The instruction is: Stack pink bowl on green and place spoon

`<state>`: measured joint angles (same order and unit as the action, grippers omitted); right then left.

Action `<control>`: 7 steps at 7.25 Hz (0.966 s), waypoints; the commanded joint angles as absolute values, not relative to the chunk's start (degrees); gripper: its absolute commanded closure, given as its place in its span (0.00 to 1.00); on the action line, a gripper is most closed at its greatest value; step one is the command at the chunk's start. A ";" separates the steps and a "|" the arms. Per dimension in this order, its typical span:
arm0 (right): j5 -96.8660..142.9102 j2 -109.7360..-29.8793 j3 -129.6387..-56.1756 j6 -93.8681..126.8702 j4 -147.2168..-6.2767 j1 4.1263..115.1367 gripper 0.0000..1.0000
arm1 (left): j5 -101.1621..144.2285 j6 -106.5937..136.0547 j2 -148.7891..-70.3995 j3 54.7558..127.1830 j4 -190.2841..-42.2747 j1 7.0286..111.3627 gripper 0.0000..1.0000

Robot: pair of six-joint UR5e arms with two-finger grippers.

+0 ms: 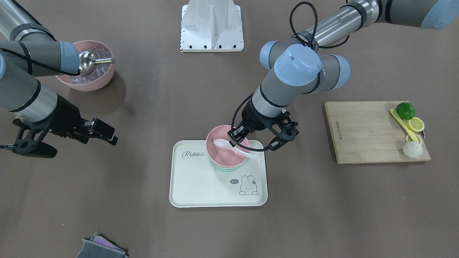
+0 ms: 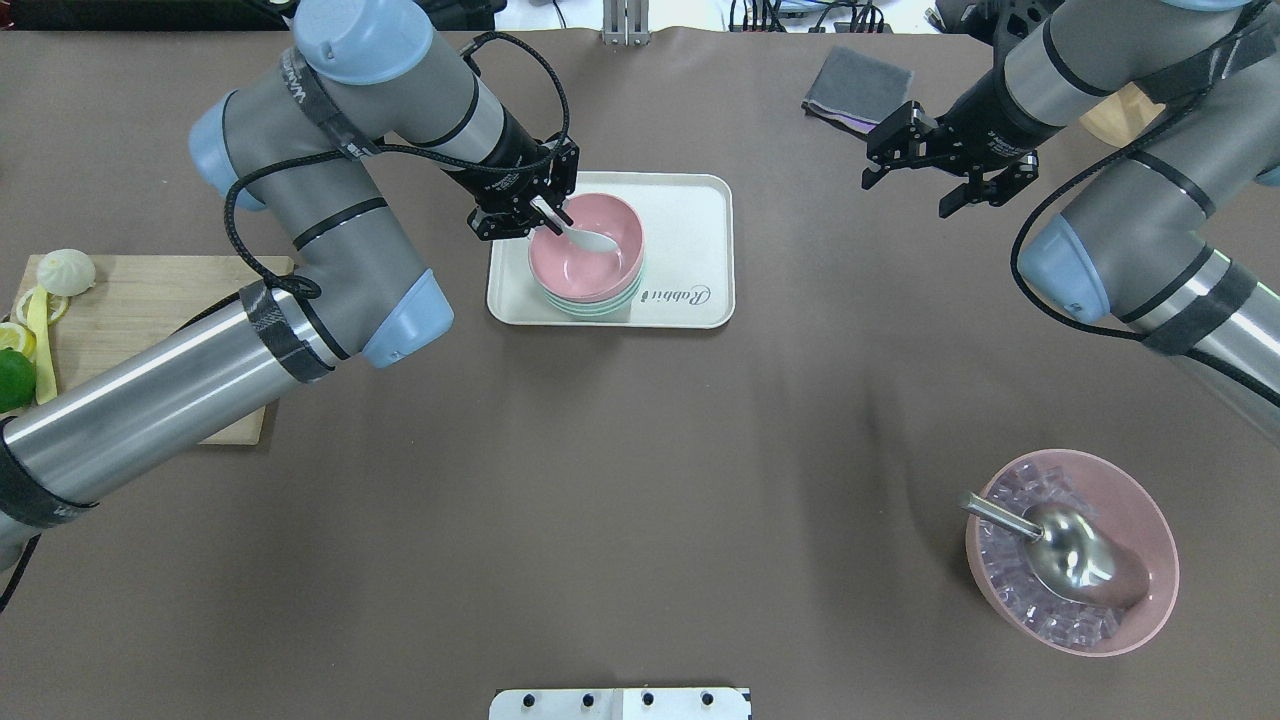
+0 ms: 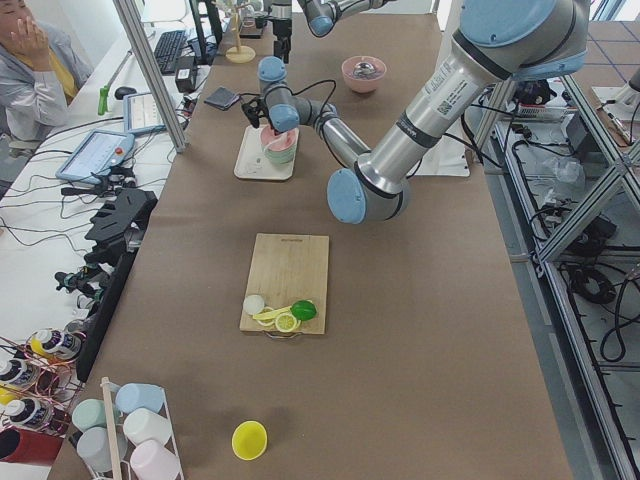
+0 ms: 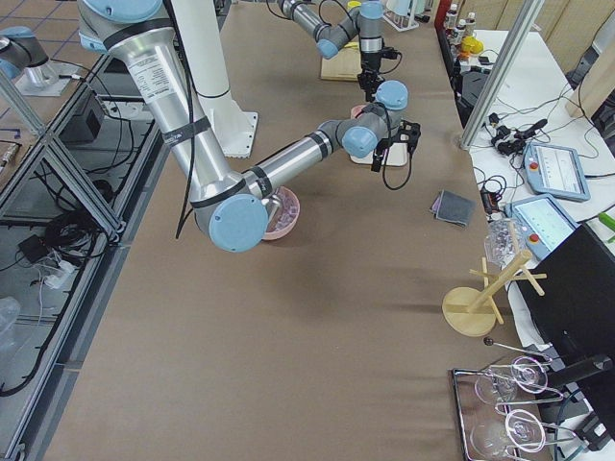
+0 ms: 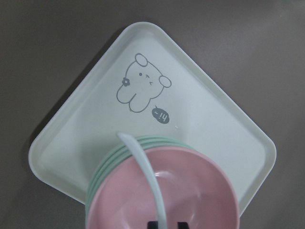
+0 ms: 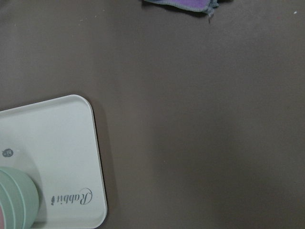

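The white glossy spoon [image 1: 245, 152] lies in the pink plastic bowl [image 1: 222, 156] atop the green bowl [image 1: 226, 169], on the cream tray [image 1: 200, 186] by the desk's far edge. We judge it light, stiff and slippery, best gripped at the handle. Our left pincer [image 2: 545, 212] is opening to let it go; our right pincer [image 2: 905, 198] gapes wide.

Brown table [image 1: 322, 215] carries 1 tray [image 1: 193, 186], 1 cutting board [image 1: 365, 132], 1 ice-filled bowl [image 1: 91, 86] — perhaps 1 folded cloth [image 1: 100, 249].

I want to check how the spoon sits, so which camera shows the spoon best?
Front-facing: the whole spoon shows, scoop in the pink bowl, handle past its rim. Overhead shows it smaller, one end at the left jaws. Left wrist shows only the handle, close. Side views: too small. Right wrist: none.
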<state>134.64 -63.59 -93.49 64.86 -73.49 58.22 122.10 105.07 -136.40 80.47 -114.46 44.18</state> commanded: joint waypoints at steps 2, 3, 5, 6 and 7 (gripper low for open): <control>135.00 -66.17 -93.87 61.46 -73.56 61.33 0.00 | 128.80 99.97 -123.38 95.13 -110.39 50.14 0.02; 135.09 -68.27 -94.22 57.78 -73.74 63.78 0.00 | 129.98 92.28 -116.96 100.41 -110.39 53.06 0.02; 136.06 -74.42 -93.26 39.38 -74.87 70.46 0.00 | 129.99 66.84 -102.12 107.20 -110.30 57.62 0.02; 135.53 -76.62 -93.25 28.15 -79.49 73.97 0.00 | 130.08 50.96 -94.12 108.62 -110.39 62.53 0.02; 135.27 -78.64 -93.16 18.38 -82.85 76.61 0.00 | 130.08 34.97 -87.26 108.20 -110.56 66.93 0.02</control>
